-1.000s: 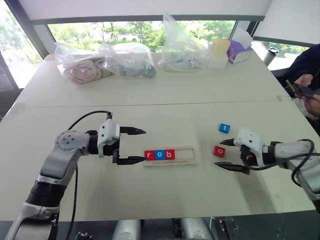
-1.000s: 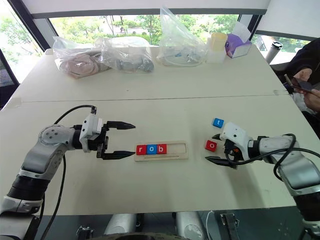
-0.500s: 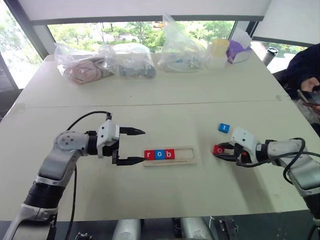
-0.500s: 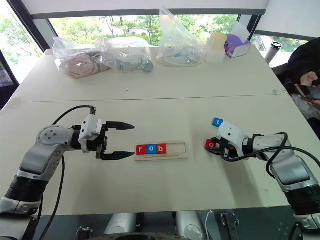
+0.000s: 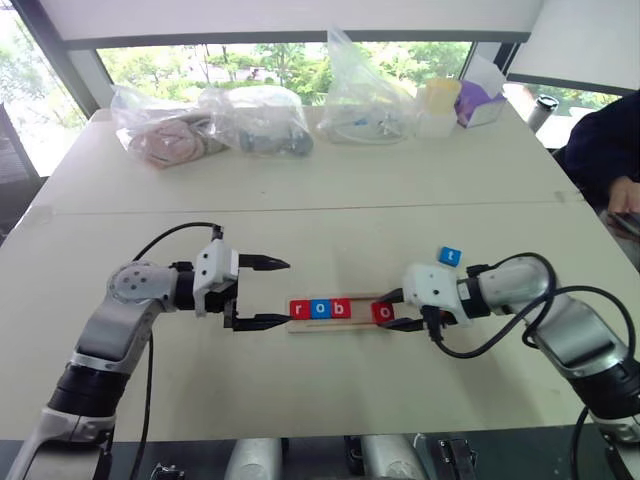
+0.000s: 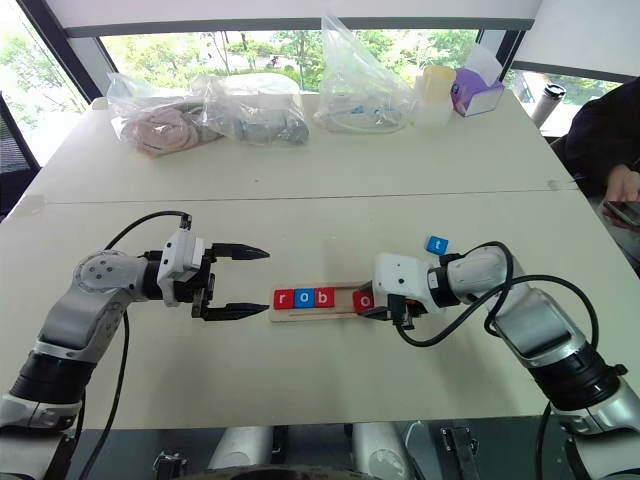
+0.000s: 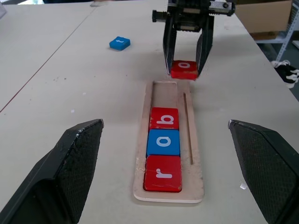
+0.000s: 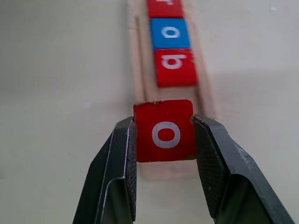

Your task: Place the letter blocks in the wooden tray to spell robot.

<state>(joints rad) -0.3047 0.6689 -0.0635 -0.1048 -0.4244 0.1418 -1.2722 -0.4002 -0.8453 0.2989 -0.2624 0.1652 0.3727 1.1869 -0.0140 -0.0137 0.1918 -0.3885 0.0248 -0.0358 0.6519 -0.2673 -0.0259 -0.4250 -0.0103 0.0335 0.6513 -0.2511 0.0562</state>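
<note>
three red letter blocks [image 5: 298, 310], two blue letter blocks [image 5: 450, 256], one wooden tray [image 5: 330, 326], three plastic bags [image 5: 165, 128].

Pale wooden tray [image 7: 140, 186] holds red r [image 7: 162, 173], blue o [image 7: 163, 142], red b [image 7: 164, 118], white letters. Red o block [image 8: 165, 131] between black fingers [image 8: 212, 154]. Blue t block [image 5: 450, 256] on beige worktop [image 5: 300, 240].

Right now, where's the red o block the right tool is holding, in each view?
Left eye: red o block, at the wooden tray's right end.
Right eye, same spot.
Left wrist, just beyond the tray's far end.
Right wrist, between the right tool's fingers.
Shared landmark: the tray.
</note>
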